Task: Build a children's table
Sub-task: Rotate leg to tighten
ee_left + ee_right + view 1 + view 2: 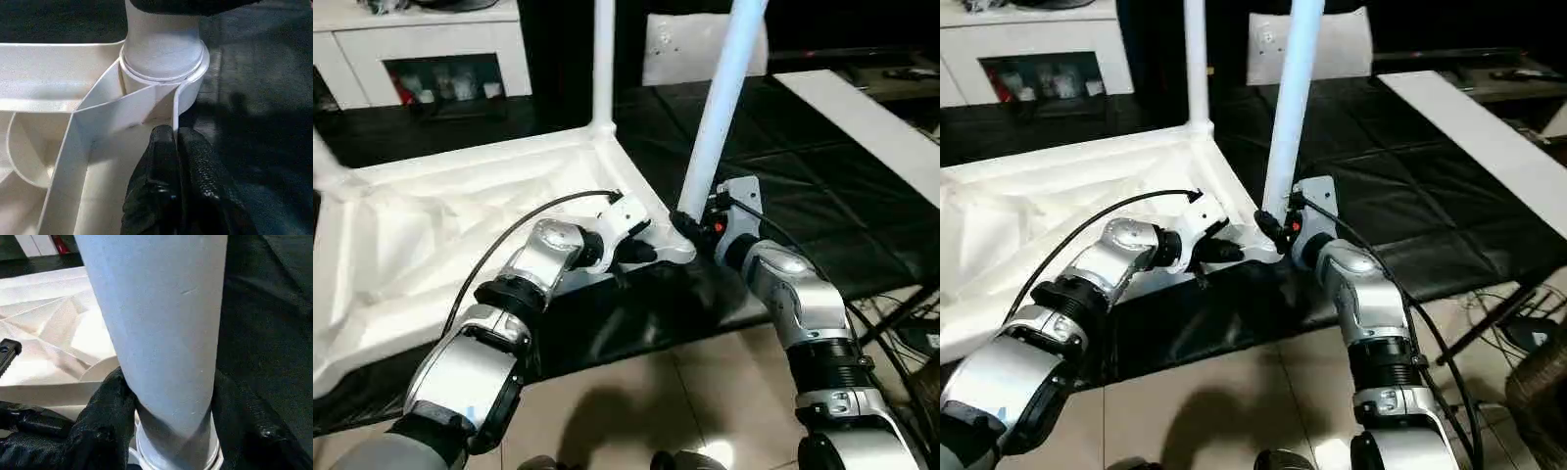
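Nearest the robot, the left gripper (636,253) rests with its two black fingers (168,161) closed on the edge wall, one on each side, gripping it near the near corner of the upturned table top (431,225), which lies underside-up on a dark mat (803,196); this looks like a bracing hold, keeping the top from sliding or tipping while the leg is worked. Just beside it, the right gripper (697,223) has its jaws about half open and closed around the base of the near leg (720,108), right above the corner socket (164,63), a low grip that would give the most control for seating or twisting the leg home. The leg stands slightly tilted in the socket; whether it is fully seated I cannot tell, since the fingers cover the joint on that side. Farther off, a second leg (603,59) rises upright from the far corner, its top cut off by the frame. A third leg's stub (325,166) shows at the left edge, mostly out of frame. Beyond stands a white cabinet (421,49), its contents too dim to make out.
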Controlling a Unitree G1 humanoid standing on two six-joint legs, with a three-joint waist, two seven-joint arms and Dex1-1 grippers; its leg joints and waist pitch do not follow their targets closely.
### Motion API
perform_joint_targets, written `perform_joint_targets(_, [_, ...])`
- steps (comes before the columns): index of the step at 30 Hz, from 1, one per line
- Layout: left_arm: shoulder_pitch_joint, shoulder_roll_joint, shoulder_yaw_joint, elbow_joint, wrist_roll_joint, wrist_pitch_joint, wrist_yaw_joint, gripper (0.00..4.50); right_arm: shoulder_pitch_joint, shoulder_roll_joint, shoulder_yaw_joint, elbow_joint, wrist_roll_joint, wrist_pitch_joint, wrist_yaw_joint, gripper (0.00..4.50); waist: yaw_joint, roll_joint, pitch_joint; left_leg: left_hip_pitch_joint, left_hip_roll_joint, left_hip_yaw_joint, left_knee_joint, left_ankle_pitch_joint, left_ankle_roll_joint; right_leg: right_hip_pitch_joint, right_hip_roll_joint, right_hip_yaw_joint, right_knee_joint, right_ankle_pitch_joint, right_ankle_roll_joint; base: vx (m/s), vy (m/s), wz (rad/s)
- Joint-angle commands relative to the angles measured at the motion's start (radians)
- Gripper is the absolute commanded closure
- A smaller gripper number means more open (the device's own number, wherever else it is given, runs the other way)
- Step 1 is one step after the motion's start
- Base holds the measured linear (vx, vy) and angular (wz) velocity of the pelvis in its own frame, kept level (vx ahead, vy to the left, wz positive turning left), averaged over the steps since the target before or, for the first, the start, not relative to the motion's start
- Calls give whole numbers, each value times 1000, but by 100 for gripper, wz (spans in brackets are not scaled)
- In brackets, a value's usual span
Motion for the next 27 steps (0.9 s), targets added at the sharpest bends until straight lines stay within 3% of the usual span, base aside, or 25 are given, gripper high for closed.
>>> perform_joint_targets(1, [-41, -45, 0, -40, -3, -39, 10, 450, 29, 58, 52, -33, 48, 18, 49, 205, 10, -5, -89, 0, 32, -9, -54, -62, 94, 69, -89, 60, -54, -166, -196, 54, -24, 3])
perform_joint_targets(2, [-37, -40, -7, -42, 2, -46, 0, 450, 45, 48, 46, -46, 52, 16, 54, 188, 15, -4, -91, 0, 35, -10, -55, -30, 110, 72, -89, 61, -46, -103, -211, 0, 0, 0])
perform_joint_targets(3, [-33, -36, -11, -44, 4, -51, -7, 450, 55, 42, 43, -54, 54, 15, 57, 184, 16, -2, -90, 0, 35, -10, -55, -30, 114, 72, -90, 61, -46, -99, -215, 0, 0, 0])
perform_joint_targets(5, [-24, -27, -20, -45, 9, -64, -16, 450, 76, 27, 32, -73, 57, 7, 58, 157, 19, -1, -88, 3, 37, -10, -57, -47, 113, 72, -91, 61, -50, -118, -216, 0, 0, 0])
perform_joint_targets(7, [-13, -13, -27, -47, 12, -90, -32, 450, 105, 2, 25, -100, 61, -6, 79, 140, 23, 9, -85, 7, 39, -10, -59, -80, 94, 70, -91, 61, -55, -159, -213, 0, 0, 0])
perform_joint_targets(8, [-5, -2, -28, -47, 12, -106, -46, 450, 128, -22, 21, -121, 61, -20, 99, 140, 26, 5, -84, 7, 39, -10, -60, -89, 90, 73, -90, 60, -61, -174, -203, 0, 0, 0])
perform_joint_targets(12, [20, 37, -50, -52, 17, -221, -140, 450, 191, -85, -3, -187, 89, -46, 174, 102, 31, 8, -85, 6, 39, -11, -61, -127, 73, 74, -91, 60, -62, -203, -188, 0, 0, 0])
perform_joint_targets(13, [32, 67, -58, -49, 22, -286, -191, 450, 251, -149, 2, -245, 99, -58, 249, 88, 35, 7, -84, 6, 38, -12, -62, -137, 73, 76, -91, 59, -69, -226, -175, 0, 0, 0])
perform_joint_targets(16, [45, 94, -58, -51, 14, -322, -241, 450, 317, -217, 14, -301, 106, -56, 314, 67, 38, 1, -84, 6, 37, -11, -62, -144, 73, 76, -90, 59, -71, -261, -153, 0, 0, 0])
perform_joint_targets(20, [62, 119, -47, -59, -10, -329, -295, 450, 379, -282, 0, -336, 107, -72, 360, 32, 40, 0, -78, 11, 37, -10, -62, -174, 63, 68, -90, 56, -85, -371, -123, 0, 0, 0])
perform_joint_targets(22, [73, 128, -40, -72, -25, -299, -319, 450, 390, -298, -20, -327, 105, -96, 366, 12, 39, -7, -79, 9, 38, -11, -63, -169, 60, 67, -91, 55, -83, -377, -128, 0, 0, 0])
perform_joint_targets(26, [85, 129, -23, -85, -47, -270, -332, 450, 399, -314, -36, -325, 114, -101, 360, 4, 41, -4, -79, 10, 38, -10, -62, -165, 61, 65, -91, 55, -83, -380, -127, 0, 0, 0])
perform_joint_targets(27, [86, 128, -19, -86, -51, -269, -334, 407, 402, -319, -34, -329, 118, -99, 364, 0, 42, -4, -79, 9, 37, -10, -61, -160, 64, 65, -90, 55, -82, -371, -128, 0, 0, 0])
